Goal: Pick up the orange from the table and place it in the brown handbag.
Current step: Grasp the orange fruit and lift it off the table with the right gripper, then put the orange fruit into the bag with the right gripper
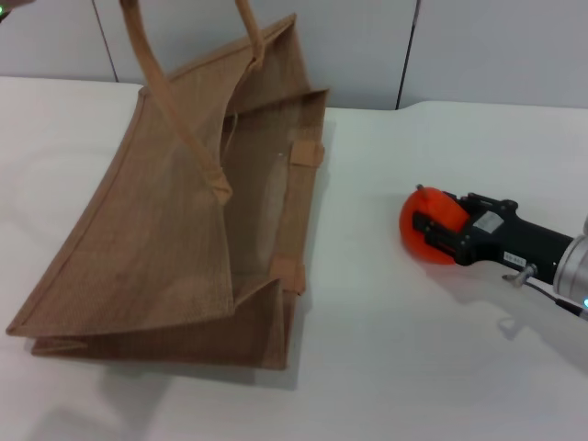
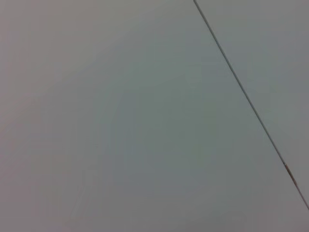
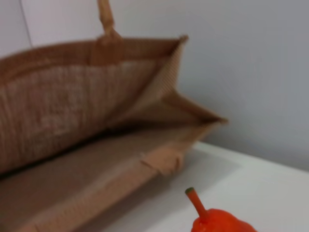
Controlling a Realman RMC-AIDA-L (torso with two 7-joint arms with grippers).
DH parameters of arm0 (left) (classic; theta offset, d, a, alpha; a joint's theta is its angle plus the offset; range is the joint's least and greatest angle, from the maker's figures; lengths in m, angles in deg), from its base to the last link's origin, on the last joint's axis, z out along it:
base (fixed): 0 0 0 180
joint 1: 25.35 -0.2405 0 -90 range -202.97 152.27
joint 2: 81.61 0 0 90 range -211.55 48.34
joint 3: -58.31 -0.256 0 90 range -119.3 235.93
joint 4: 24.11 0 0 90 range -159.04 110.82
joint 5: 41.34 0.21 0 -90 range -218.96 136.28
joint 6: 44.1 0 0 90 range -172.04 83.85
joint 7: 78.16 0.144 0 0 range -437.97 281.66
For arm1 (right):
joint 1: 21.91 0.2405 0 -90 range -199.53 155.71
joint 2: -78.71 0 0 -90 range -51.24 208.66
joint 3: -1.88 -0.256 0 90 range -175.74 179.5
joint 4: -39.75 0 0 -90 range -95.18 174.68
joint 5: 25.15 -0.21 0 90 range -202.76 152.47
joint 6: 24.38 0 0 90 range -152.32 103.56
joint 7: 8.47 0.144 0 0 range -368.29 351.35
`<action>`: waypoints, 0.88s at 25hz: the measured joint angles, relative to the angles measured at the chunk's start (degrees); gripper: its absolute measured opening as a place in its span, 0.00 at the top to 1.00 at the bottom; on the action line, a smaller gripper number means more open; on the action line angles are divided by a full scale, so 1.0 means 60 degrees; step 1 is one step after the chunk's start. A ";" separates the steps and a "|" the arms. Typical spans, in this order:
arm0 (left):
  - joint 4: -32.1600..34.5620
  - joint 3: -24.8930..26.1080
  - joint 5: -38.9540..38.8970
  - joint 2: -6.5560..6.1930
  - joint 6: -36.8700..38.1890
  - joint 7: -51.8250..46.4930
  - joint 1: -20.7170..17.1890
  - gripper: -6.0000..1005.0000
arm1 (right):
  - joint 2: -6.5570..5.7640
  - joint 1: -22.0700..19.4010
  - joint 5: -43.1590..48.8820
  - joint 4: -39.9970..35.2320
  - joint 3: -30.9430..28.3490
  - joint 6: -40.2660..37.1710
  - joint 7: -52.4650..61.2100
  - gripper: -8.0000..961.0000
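Observation:
The orange point(image 1: 410, 231) is at the right of the white table point(image 1: 404, 367). My right gripper point(image 1: 432, 231) reaches in from the right, its black fingers closing across the fruit. In the right wrist view the orange's top and stem point(image 3: 219, 221) show close up. The brown handbag point(image 1: 156, 230) stands tilted at the left, its mouth open toward the orange. One handle point(image 1: 184, 119) rises out of the top of the head view. The bag's open inside point(image 3: 72, 111) shows in the right wrist view. My left gripper is out of view; its wrist view shows only a grey wall.
A grey panelled wall point(image 1: 367, 46) runs behind the table. Bare tabletop point(image 1: 367, 230) lies between the bag's mouth and the orange. A seam point(image 2: 241, 92) crosses the wall in the left wrist view.

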 joint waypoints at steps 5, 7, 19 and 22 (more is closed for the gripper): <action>-0.0001 -0.0002 0.0000 -0.0015 -0.0019 0.0005 0.0129 0.88 | -0.0024 0.0137 -0.0001 0.0222 -0.0012 0.0128 0.0002 0.46; 0.0000 -0.0028 0.0000 -0.0024 -0.0022 0.0017 0.0166 0.88 | -0.0045 0.0186 -0.0005 0.0357 -0.0013 0.0133 0.0002 0.47; -0.0058 -0.0111 -0.0081 -0.0012 -0.0037 0.0125 0.0407 0.88 | -0.0318 0.0135 0.0092 0.2135 0.0065 0.0415 0.0002 0.54; -0.0055 -0.0175 -0.0082 -0.0003 0.0010 0.0125 0.0462 0.88 | -0.0395 0.0181 0.0195 0.2493 0.0074 0.0656 0.0002 0.57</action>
